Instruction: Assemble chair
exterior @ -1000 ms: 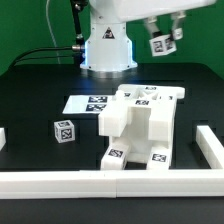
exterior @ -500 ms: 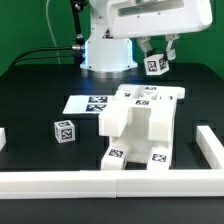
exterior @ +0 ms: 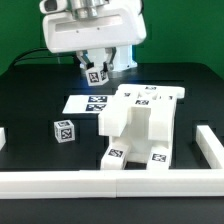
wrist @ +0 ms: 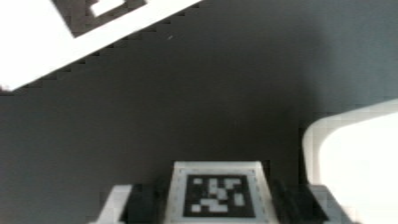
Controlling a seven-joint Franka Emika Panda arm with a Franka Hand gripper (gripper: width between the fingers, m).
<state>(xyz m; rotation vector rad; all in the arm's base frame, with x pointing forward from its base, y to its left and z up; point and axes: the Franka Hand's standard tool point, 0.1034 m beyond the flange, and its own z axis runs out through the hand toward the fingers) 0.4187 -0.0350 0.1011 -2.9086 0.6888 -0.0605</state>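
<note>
My gripper (exterior: 97, 68) is shut on a small white tagged chair part (exterior: 97, 73) and holds it in the air above the far end of the marker board (exterior: 88, 103). In the wrist view the same part (wrist: 219, 190) sits between my two fingers (wrist: 123, 203), tag facing the camera. The partly built white chair (exterior: 142, 125) stands on the black table at the exterior view's right of centre, with tagged panels (exterior: 147, 97) on top and tagged feet (exterior: 116, 155) at the front. A small tagged cube part (exterior: 64, 130) lies alone at the exterior view's left.
A long white border rail (exterior: 100, 182) runs along the front of the table, with a side arm (exterior: 210, 145) at the exterior view's right. The robot base (exterior: 118, 58) stands at the back. A white chair edge (wrist: 352, 150) shows in the wrist view.
My gripper, with the tagged part in it, has moved from the exterior view's upper right across to the left and lower, to above the marker board.
</note>
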